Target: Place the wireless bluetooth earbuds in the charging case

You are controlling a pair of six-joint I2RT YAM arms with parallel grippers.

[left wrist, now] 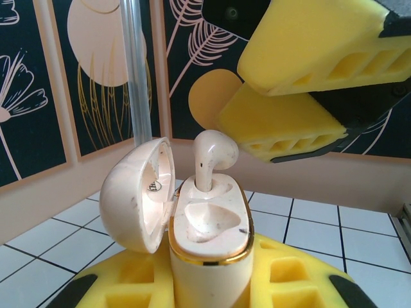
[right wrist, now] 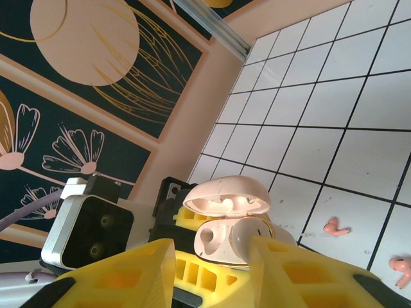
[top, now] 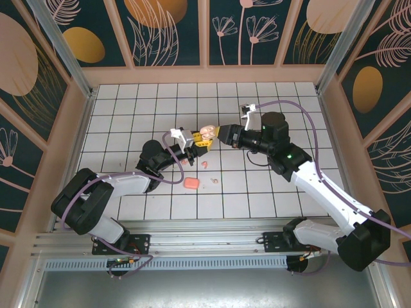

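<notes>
Charging case [left wrist: 209, 256]: open, pinched in left gripper [top: 192, 142] jaws. Earbud [left wrist: 212, 154]: 1, stood in well, centre frame; best pressed straight down. Right gripper [top: 221, 135] jaws parted, empty.

arms [top: 122, 186]: white links, black joints | cables [right wrist: 22, 215]: lilac | end effector fingers [right wrist: 122, 279]: yellow, ribbed | status light [top: 290, 154]: green

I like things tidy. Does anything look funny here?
The whitish earbud sticks up tall out of the open beige case, not sunk into its slot. The slot beside it is empty. Pink earbuds lie loose on the tiles.
</notes>
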